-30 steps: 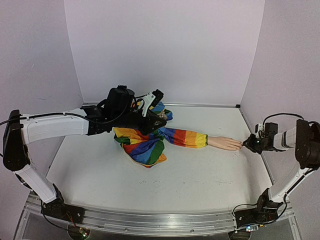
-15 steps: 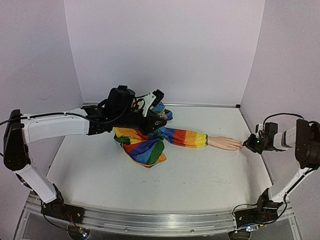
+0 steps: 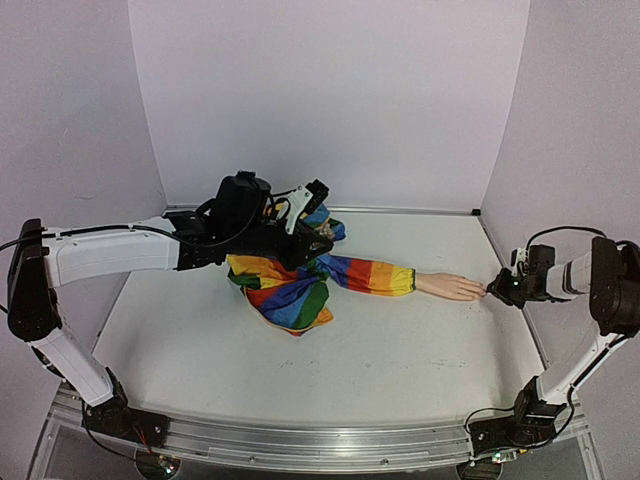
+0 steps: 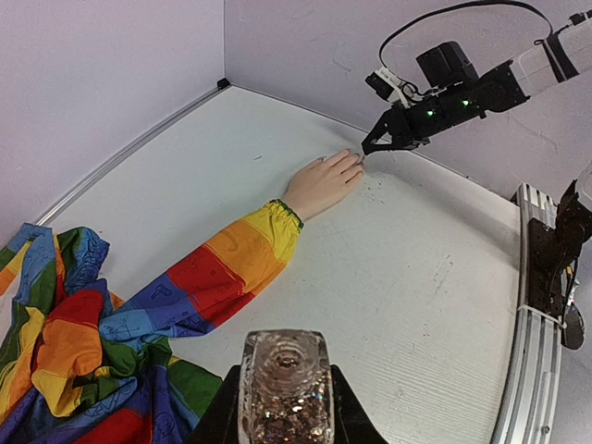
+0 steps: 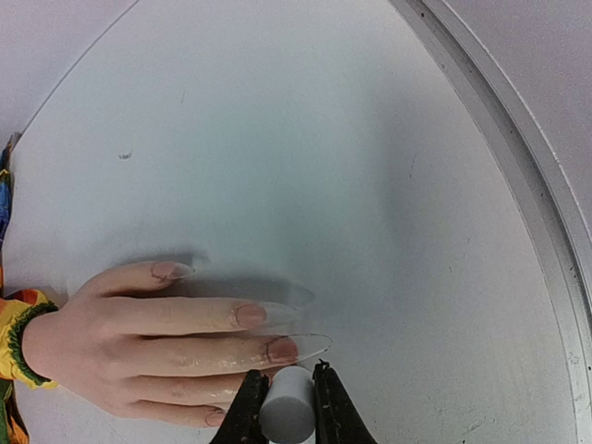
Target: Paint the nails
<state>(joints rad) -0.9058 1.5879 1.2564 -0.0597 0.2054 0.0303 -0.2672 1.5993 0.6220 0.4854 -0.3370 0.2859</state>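
Observation:
A pale peach mannequin hand point(image 3: 450, 287) point(image 5: 139, 342) lies flat on the table at the end of a rainbow-striped sleeve point(image 3: 340, 272) point(image 4: 213, 268). Its nails point(image 5: 282, 350) carry long clear tips. My right gripper point(image 5: 289, 375) point(image 3: 492, 290) is shut on a small grey cylindrical cap point(image 5: 287, 412), right at the fingertips beside the ring finger's nail. Whatever is below the cap is hidden. My left gripper point(image 4: 285, 398) point(image 3: 318, 238) hangs over the bunched sleeve, shut on a small clear bottle of glitter point(image 4: 285, 379) with its mouth uncovered.
The sleeve's bunched cloth point(image 3: 290, 295) lies mid-table under the left arm. A metal rail point(image 5: 518, 176) edges the table just right of the hand, with purple walls point(image 3: 330, 90) behind and at both sides.

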